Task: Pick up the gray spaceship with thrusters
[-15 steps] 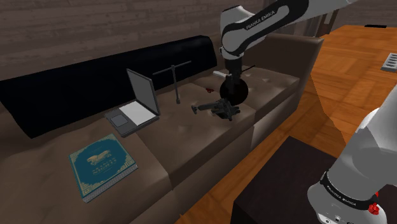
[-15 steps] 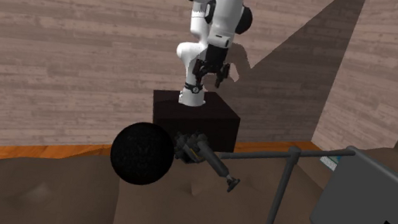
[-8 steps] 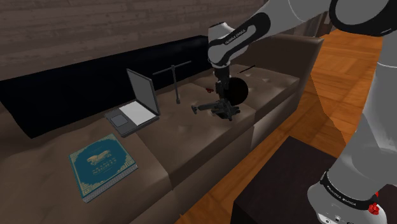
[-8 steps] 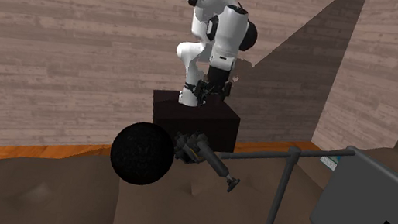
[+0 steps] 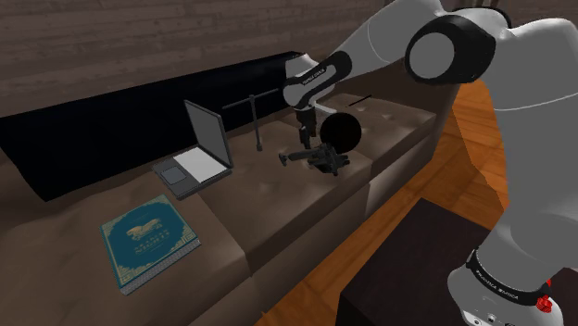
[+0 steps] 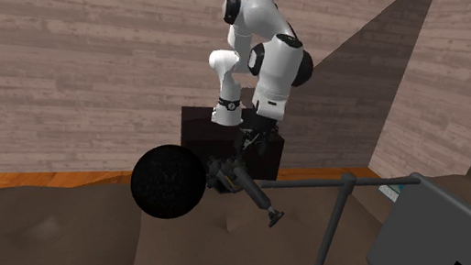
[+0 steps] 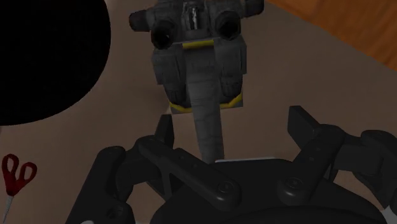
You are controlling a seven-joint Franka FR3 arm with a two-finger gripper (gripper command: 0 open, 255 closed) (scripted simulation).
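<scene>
Dim, soft light throughout; a broad slanted shadow darkens the plank wall [image 6: 350,86], and the gray spaceship [image 7: 198,76] looks murky.

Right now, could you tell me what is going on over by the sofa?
The white Franka arm reaches over the brown sofa, its hand low above the gray spaceship lying on the seat cushion. In the wrist view the fingers stand open on either side of the spaceship's narrow nose without clasping it, so nothing is picked up yet. A black ball sits right beside the spaceship, red scissors lie nearby, and an open laptop and a blue-green book rest farther along the seat.
</scene>
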